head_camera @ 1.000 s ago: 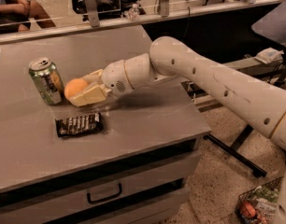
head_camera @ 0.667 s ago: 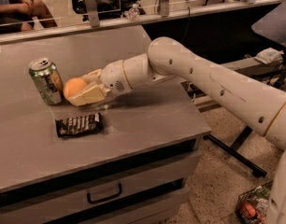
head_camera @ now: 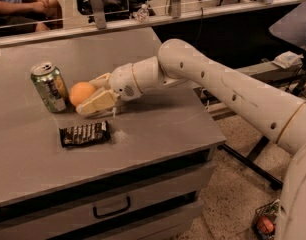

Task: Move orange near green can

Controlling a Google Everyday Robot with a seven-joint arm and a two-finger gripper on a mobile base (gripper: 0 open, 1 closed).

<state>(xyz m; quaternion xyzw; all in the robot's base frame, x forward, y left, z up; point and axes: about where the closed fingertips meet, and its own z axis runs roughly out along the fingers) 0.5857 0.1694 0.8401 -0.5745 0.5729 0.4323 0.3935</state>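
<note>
The orange (head_camera: 81, 93) rests on the grey table (head_camera: 158, 124), just right of the upright green can (head_camera: 49, 87) and almost touching it. My gripper (head_camera: 86, 96) reaches in from the right, with one pale finger behind the orange and one in front of it near the table surface. The fingers are closed on the orange's sides. The white arm (head_camera: 218, 81) stretches across the table's right edge.
A flat dark snack-bar wrapper (head_camera: 85, 133) lies just in front of the orange and gripper. The table has drawers below, with a handle (head_camera: 111, 208). A rail (head_camera: 143, 21) with a small bottle (head_camera: 141, 13) runs behind. A seated person (head_camera: 23, 4) is at the back left.
</note>
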